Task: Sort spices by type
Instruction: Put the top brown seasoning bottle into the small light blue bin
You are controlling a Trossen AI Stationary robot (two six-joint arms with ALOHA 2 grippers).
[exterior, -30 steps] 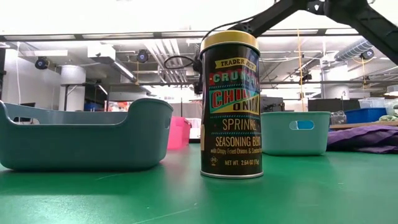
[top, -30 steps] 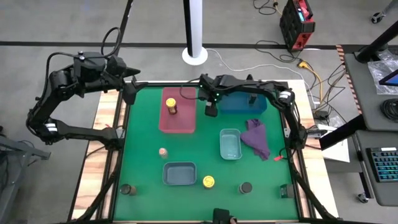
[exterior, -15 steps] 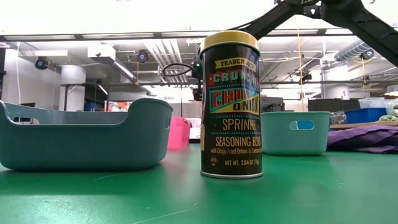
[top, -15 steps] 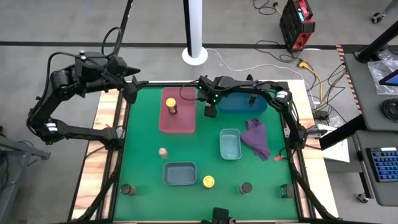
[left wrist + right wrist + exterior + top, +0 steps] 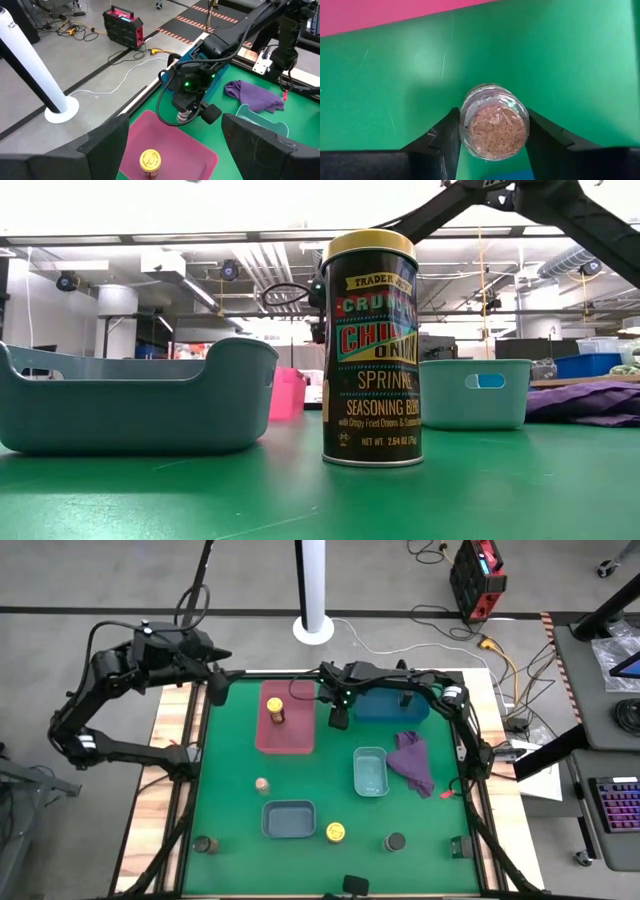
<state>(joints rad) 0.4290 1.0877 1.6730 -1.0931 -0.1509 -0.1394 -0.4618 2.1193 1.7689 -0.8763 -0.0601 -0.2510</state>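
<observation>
My right gripper (image 5: 339,720) stands between the pink tray (image 5: 300,735) and the blue tray (image 5: 380,708), shut on a tiny pinkish-tan jar (image 5: 493,123). My left gripper (image 5: 215,690) hangs open above the table's far left corner, holding nothing. One yellow-lidded jar (image 5: 275,708) stands in the pink tray. Another (image 5: 336,832) stands near the front edge. A second tiny tan jar (image 5: 262,784) stands on the mat. Two round dark-lidded jars (image 5: 205,844) (image 5: 396,841) stand at the front. A slim dark jar (image 5: 406,698) is in the blue tray. My right gripper pinches the tiny jar's round side wall (image 5: 465,120) between its two fingers, one on each side. The fingers come steeply from above. The jar's top faces up toward the wrist. Whether its base is on the green mat, I cannot tell.
A light teal tray (image 5: 370,772) and a purple cloth (image 5: 412,762) lie right of centre. A grey-blue tray (image 5: 288,820) sits near the front. Bare green mat lies along the left side and between the trays.
</observation>
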